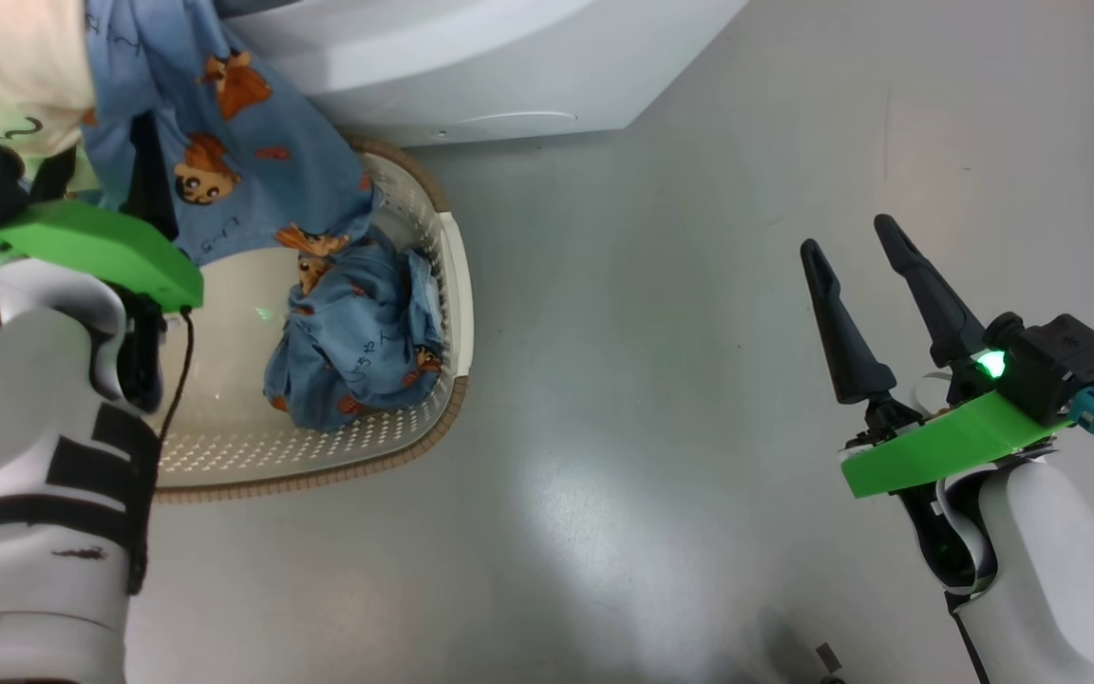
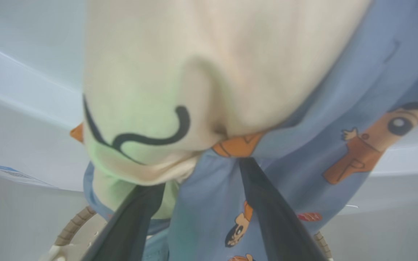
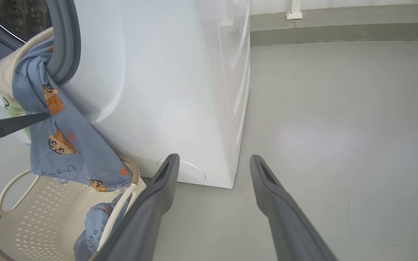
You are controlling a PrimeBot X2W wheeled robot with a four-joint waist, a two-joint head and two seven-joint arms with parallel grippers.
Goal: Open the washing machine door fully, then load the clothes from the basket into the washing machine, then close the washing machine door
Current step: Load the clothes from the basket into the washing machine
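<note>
You're looking at a laundry corner: a big white front-loading washing machine (image 3: 151, 90) stands on a bare, glossy grey floor (image 1: 661, 285), with a cream perforated basket (image 1: 460, 285) of printed clothes (image 1: 357, 351) just beside it. Behind, a plain grey skirting (image 3: 339, 34) runs along the back, so it reads as a utility room or test space rather than a furnished home.

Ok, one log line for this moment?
loading | left jaws open at hanging cloth | right jaws open, empty | basket holds blue bundle
</note>
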